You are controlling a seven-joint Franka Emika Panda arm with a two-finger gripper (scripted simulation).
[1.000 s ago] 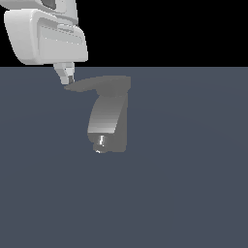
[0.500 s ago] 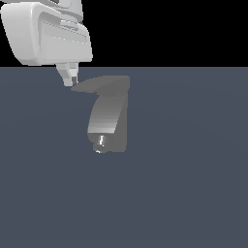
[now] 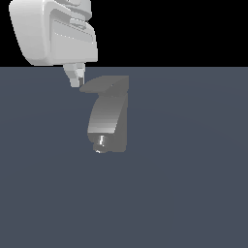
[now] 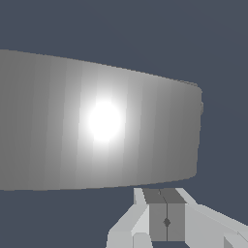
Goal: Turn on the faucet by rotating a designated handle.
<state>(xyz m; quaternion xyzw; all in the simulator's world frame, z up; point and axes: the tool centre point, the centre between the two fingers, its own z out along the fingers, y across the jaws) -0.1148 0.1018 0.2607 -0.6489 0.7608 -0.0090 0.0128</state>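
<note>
Faucet (image 3: 107, 116) sits centre-upper in the exterior view on a flat dark grey surface (image 3: 193, 184), thick curved spout body running down to a small bright glint near its lower end. Handle (image 3: 99, 85) is the thin flat darker lever across the top of the body, tapering to a point toward the exterior view's left. Gripper (image 3: 75, 78) hangs from the white arm in the upper left of the frame, fingertips just beside the lever's pointed tip, contact or not cannot be told. Wrist view shows the two pads pressed together with no gap and nothing between them, so fingers are closed and empty, sitting close against a big grey curved face with a strong highlight. Judgement: lever looks rigid metal, smooth and likely slippery, pivoting about the body end, so no pinch needed; best to push sideways near the pointed tip for most leverage, risk is sliding off the thin edge
</note>
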